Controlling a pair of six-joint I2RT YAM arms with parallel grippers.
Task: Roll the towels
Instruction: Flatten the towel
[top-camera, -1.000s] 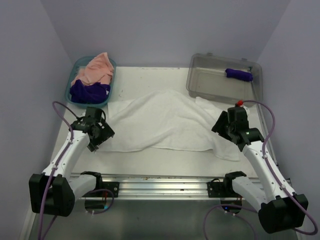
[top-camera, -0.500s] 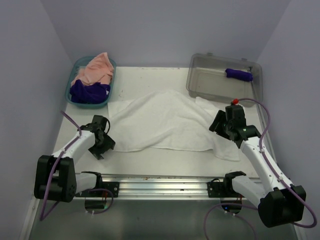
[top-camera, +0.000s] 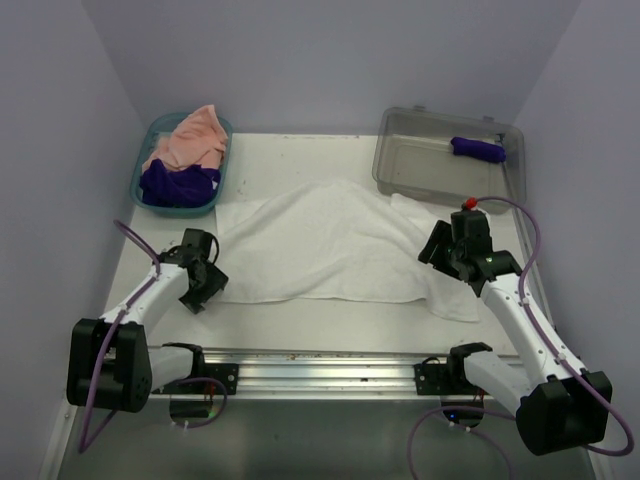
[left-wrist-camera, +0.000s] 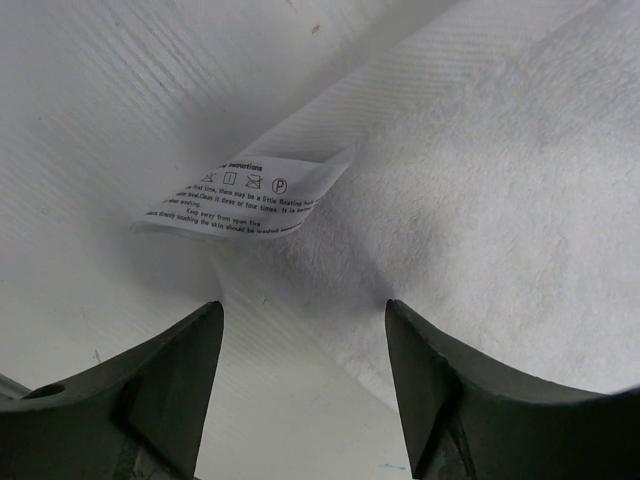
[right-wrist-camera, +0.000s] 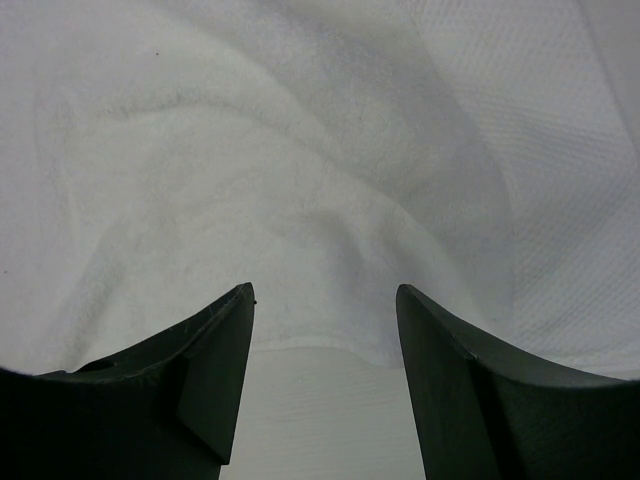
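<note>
In the upper left of the overhead view you have the teal basket (top-camera: 135, 186), holding a crumpled peach-pink towel (top-camera: 190, 138) with a dark purple towel (top-camera: 178, 183) in front of it. At upper right, the clear grey bin (top-camera: 395, 172) holds one purple roll (top-camera: 478, 149) against its far wall. The white towel (top-camera: 330, 240) lies spread and rumpled across the middle of the table (top-camera: 300, 320).

Your left gripper (top-camera: 208, 283) sits low at the towel's lower-left corner. Its fingers are spread and pinching nothing, and the care label (left-wrist-camera: 245, 195) is just ahead of them. Your right gripper (top-camera: 436, 252) hangs over the towel's right end with its fingers also spread, above folded cloth.
</note>
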